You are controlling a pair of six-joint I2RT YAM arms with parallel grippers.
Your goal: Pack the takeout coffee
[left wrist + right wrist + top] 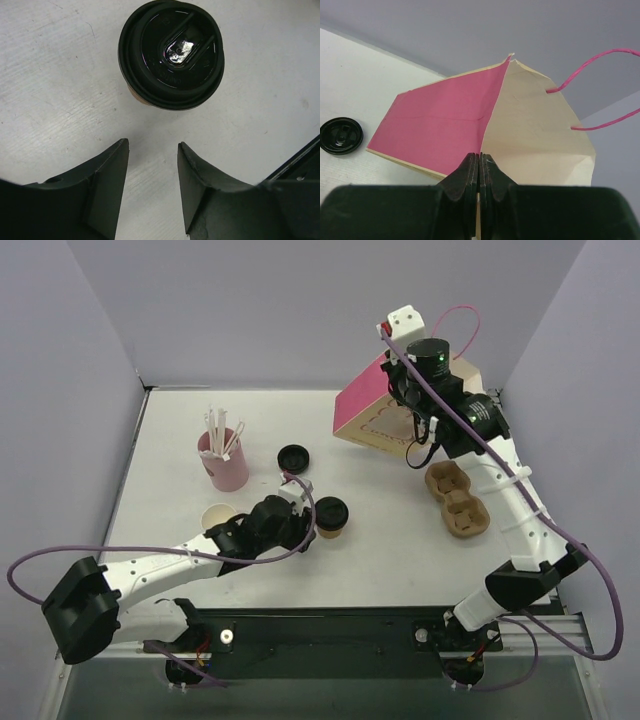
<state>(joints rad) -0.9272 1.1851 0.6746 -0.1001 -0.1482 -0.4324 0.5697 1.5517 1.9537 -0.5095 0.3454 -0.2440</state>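
Coffee (171, 55) sidewall barely visible, right tool (479, 161) pinching bag (445, 125)

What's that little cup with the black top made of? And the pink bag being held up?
The coffee cup looks like matte brown kraft paper. Its lid seems black plastic: glossy, with bright reflections and moulded ridges. The pink bag looks like matte paper, creased at its folds, cream inside; its handles are twisted cord, possibly paper.

No text, brand or number can be read. The black lid (171, 55) of the takeout coffee (331, 516) seems to bear faint raised marks beside its sip hole, too blurred to make out.
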